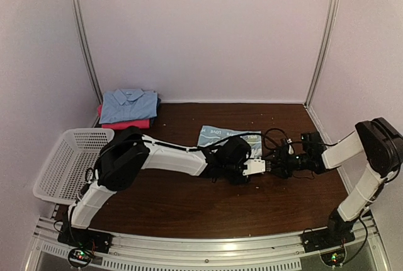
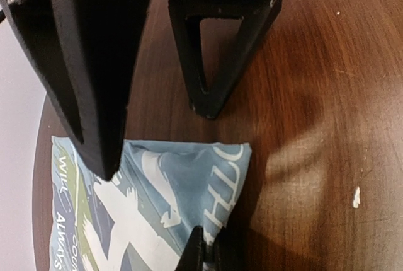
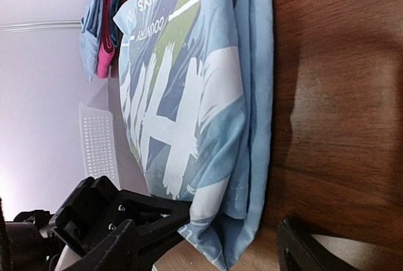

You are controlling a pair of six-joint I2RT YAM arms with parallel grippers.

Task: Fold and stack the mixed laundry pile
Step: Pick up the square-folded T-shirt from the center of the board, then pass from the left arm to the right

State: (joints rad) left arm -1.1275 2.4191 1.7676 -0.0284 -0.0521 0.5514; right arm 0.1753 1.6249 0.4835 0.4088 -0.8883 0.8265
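Lying folded at the middle of the bench point(image 1: 189, 208), the printed garment point(image 1: 217, 133) is sitting well apart from the collared shirt point(image 1: 129, 104) stacked on a magenta cloth point(image 1: 135, 124) at the back left. The left pincer point(image 2: 157, 142) is pinching the garment's edge. The right pincer point(image 1: 272, 165) is facing it; it is spread wide. The grasp is probably calling for every layer to be caught before closing, and the lift should be kept level.
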